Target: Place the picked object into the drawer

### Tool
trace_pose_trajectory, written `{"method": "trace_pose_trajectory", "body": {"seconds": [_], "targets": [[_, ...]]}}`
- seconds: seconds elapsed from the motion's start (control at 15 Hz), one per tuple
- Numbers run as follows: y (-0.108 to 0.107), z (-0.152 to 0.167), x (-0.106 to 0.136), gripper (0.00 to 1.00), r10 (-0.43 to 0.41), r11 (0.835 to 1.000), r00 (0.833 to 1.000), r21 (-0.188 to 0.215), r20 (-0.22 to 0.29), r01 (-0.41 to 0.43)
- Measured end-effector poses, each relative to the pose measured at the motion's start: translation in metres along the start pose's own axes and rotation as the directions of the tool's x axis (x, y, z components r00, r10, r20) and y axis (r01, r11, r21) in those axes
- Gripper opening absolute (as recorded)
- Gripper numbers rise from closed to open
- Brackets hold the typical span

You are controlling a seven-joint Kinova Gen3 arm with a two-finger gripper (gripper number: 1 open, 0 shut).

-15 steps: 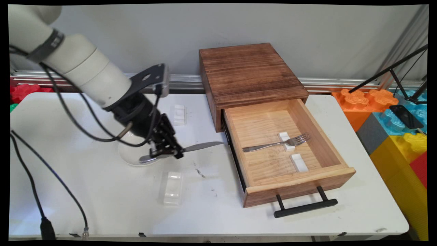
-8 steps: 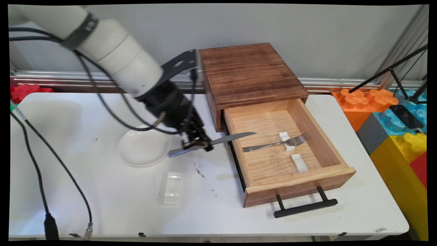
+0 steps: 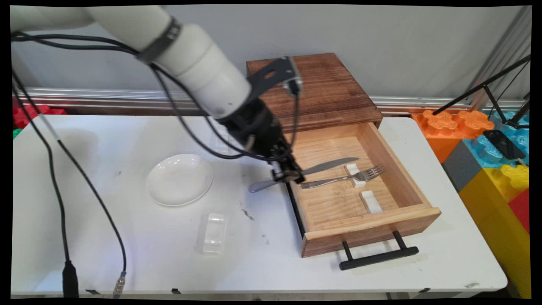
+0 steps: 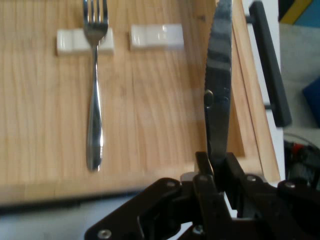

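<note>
Nearest you, a clear plastic rest (image 3: pixel 214 233) lies on the white table (image 3: pixel 127 254), with a round white plate (image 3: pixel 179 179) beyond it. Your black two-finger gripper (image 3: pixel 289 177) is clamped on a silver table knife (image 3: pixel 305 173), blade over the open wooden drawer (image 3: pixel 355 220). Inside, a silver fork (image 3: pixel 343 178) lies across a small white rest (image 3: pixel 355 175); a second white rest (image 3: pixel 371 201) sits beside it.

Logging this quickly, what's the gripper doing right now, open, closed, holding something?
Gripper: closed on the knife, fingers clamping it near the middle, blade out over the open drawer.
</note>
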Motion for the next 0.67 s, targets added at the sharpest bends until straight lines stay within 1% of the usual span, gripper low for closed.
{"method": "trace_pose_trajectory", "body": {"seconds": [0.2,0.4,0.67], "targets": [[0.0,0.024,0.024,0.0,0.003,1.0,1.0,0.0,-0.024,-0.003],[0.001,0.049,0.043,0.0,0.007,1.0,0.999,-0.003,-0.042,-0.007],[-0.002,0.073,0.059,0.0,0.015,1.0,0.998,0.001,-0.057,-0.015]]}}
